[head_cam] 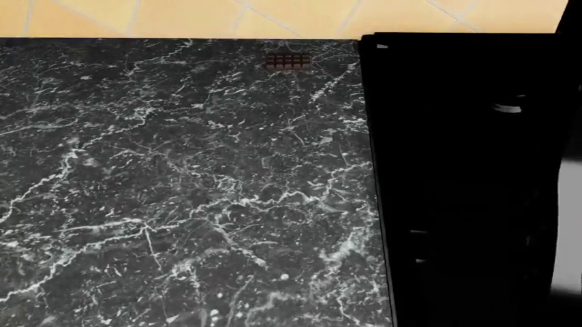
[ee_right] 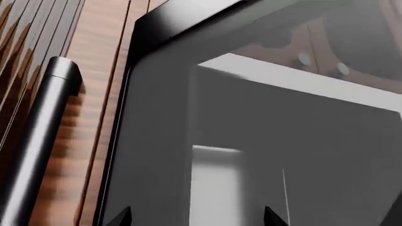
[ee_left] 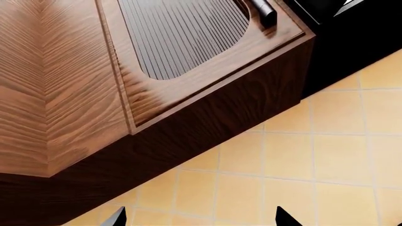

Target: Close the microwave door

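The head view shows a large black appliance surface filling the right side beside the counter. I cannot tell whether it is the microwave, and no door stands out on it. In the right wrist view, a black-framed glass panel of an appliance fills the picture, with my right gripper open just in front of it and holding nothing. My left gripper is open and empty in front of the yellow tiled wall, up by the underside of a wooden cabinet. Neither gripper shows in the head view.
A black marble counter spans the head view, with a small chocolate bar near its far edge. A ribbed wooden cabinet door carries a black bar handle, right beside the glass panel.
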Robot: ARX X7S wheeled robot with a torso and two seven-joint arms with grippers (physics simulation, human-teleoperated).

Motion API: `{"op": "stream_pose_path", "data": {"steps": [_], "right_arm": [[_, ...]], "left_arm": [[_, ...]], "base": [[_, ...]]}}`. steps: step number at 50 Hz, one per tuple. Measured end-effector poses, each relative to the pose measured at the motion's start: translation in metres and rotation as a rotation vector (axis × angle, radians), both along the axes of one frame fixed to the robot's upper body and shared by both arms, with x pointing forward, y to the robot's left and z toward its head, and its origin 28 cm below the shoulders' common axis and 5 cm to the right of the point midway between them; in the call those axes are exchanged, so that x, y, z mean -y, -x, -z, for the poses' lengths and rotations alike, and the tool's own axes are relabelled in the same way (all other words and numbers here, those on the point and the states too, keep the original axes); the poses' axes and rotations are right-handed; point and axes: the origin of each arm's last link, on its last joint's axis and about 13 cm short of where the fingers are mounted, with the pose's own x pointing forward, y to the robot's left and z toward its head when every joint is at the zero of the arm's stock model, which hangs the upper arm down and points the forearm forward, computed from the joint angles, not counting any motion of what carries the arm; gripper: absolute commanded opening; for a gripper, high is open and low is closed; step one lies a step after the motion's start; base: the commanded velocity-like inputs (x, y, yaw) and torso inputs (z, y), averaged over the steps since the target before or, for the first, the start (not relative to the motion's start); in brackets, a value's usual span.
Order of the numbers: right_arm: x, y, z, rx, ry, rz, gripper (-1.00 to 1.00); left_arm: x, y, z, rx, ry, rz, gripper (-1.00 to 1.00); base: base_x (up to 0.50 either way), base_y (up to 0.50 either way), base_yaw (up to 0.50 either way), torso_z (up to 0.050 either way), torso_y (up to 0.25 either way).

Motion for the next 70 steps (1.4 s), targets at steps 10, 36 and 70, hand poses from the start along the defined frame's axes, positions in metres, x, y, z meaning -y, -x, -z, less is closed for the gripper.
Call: {"op": "stream_pose_path", "data": {"steps": [10, 36, 70], "right_arm": [[0.007, -0.004, 0.002, -0.023, -0.044, 0.013, 1.0], [0.006, -0.029, -0.005, -0.141, -0.119, -0.059, 1.0], [0.002, -0.037, -0.005, -0.258, -0.145, -0.11, 1.0]], "left_arm": [[-0.001, -0.001, -0.001, 0.001, -0.001, 0.001, 1.0], [-0.002, -0.006, -0.002, -0.002, 0.001, 0.001, 1.0], [-0.001, -0.011, -0.002, 0.0, 0.003, -0.003, 1.0]], "base": [[0.0, 0.0, 0.0, 0.0, 0.0], [0.0, 0.0, 0.0, 0.0, 0.0], [0.0, 0.0, 0.0, 0.0, 0.0]]}}
